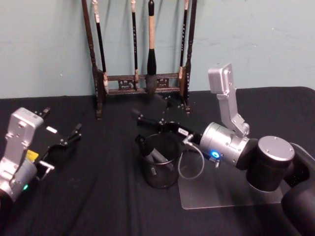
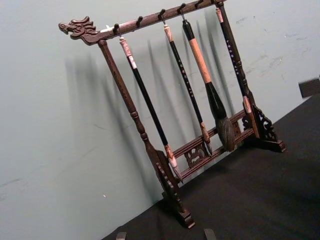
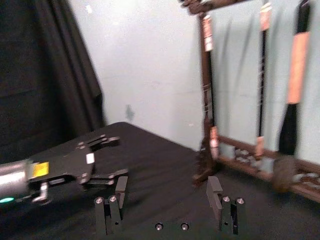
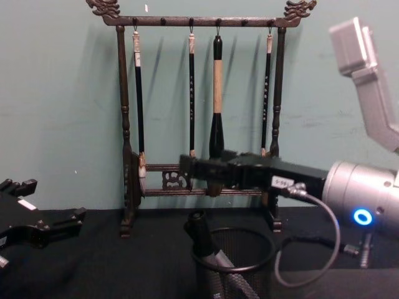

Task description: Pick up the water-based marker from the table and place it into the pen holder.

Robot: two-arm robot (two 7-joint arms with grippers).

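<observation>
The head view looks down and forward over the worktop [image 1: 98, 196] to the brush rack [image 1: 142, 81] by the wall. The chest view sits lower, facing the rack [image 4: 199, 99] head-on, close behind the holder [image 4: 232, 261]. Both wrist views look level across the worktop at the rack [image 2: 165, 125] [image 3: 210, 100].

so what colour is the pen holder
Black wire mesh; the pen holder shows best in the chest view.

You see a pale teal wall [image 1: 49, 44] across the upper frame, a black-clothed table [image 1: 98, 196] below, and a dark curtain [image 3: 45, 75] at the right wrist view's left.
</observation>
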